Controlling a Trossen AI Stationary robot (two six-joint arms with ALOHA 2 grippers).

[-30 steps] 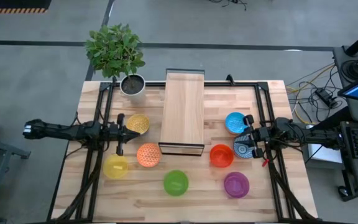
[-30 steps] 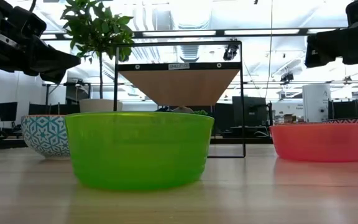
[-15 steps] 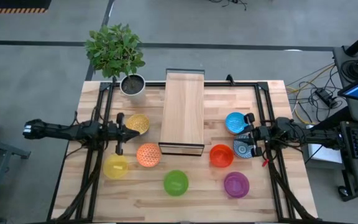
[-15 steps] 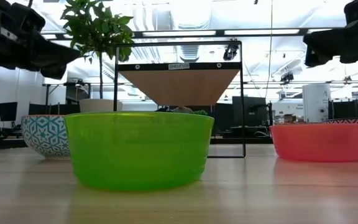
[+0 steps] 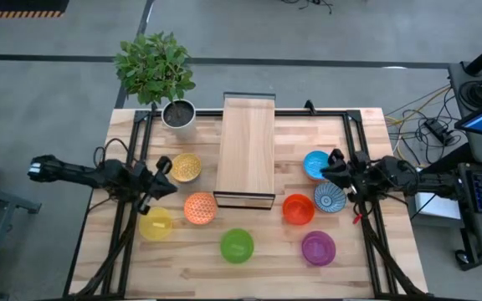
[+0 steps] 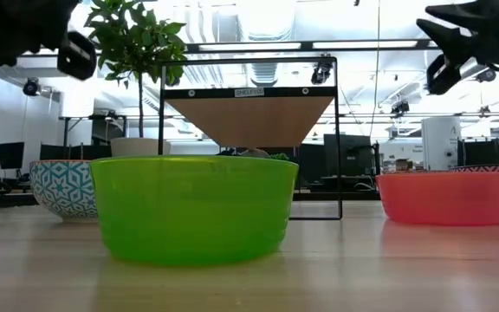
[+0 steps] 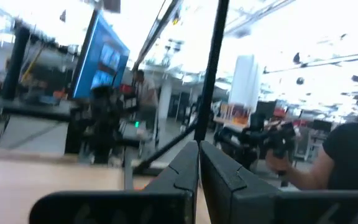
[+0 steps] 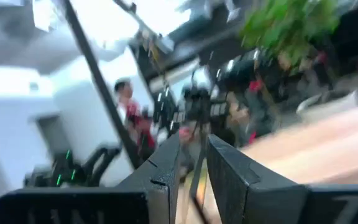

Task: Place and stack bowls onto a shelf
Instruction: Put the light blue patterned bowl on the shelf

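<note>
The pale wood shelf (image 5: 245, 150) stands at the table's middle, and the bowls stand on the tabletop around it. Gold (image 5: 186, 166), orange (image 5: 199, 207) and yellow (image 5: 156, 223) bowls are on its left. Blue (image 5: 315, 165), patterned blue-white (image 5: 330, 198), red (image 5: 298, 208) and purple (image 5: 318, 247) bowls are on its right. The green bowl (image 5: 237, 245) sits in front and fills the low view (image 6: 193, 208). My left gripper (image 5: 164, 177) hovers shut and empty between the gold and yellow bowls. My right gripper (image 5: 328, 170) hovers by the blue bowl, its fingers a narrow gap apart and empty.
A white pot with a green plant (image 5: 178, 114) stands at the far left, beside the shelf's far end. Dark frame rails (image 5: 132, 209) run along the table's left and right sides under the arms. People show in the room beyond the table.
Both grippers have risen and turned about their wrists. My right gripper has gone a little toward the far edge and the blue bowl, off the patterned bowl, which now shows whole. The bowls have stayed in place.
</note>
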